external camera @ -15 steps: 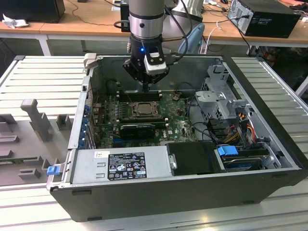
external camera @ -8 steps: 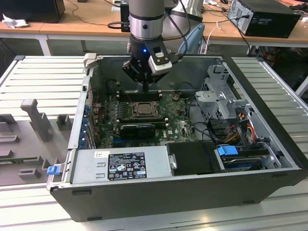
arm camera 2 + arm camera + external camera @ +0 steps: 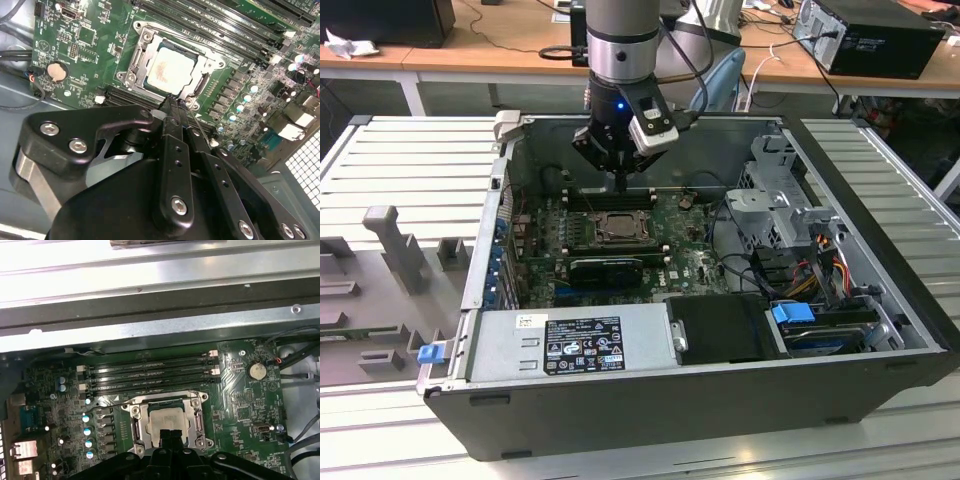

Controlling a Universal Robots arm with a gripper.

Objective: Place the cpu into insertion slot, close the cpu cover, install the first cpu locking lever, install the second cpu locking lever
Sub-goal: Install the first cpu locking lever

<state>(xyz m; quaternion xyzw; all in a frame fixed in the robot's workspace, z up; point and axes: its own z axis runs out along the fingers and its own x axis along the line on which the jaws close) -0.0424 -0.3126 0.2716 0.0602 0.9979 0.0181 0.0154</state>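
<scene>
Pinched together, empty, the hand (image 3: pixel 173 101) hangs by the cpu (image 3: pixel 172 67) framed by the cpu cover (image 3: pixel 142 52), memory slots (image 3: pixel 210 22) alongside.

The silver-grey arm (image 3: pixel 620 20) is wearing a black band (image 3: pixel 620 41), a blue light (image 3: pixel 621 103) is glowing below it, and silver screws (image 3: pixel 179 204) are dotting the black gripper (image 3: pixel 172 102).

My black pincer (image 3: pixel 170 433), fingertips pressed together, sat over the near edge of the square tan-grey, silvery-faced cpu (image 3: pixel 166 419) seated in the silvery-rimmed insertion slot (image 3: pixel 137 426); long black memory slots (image 3: pixel 150 375) lay beyond it.
</scene>
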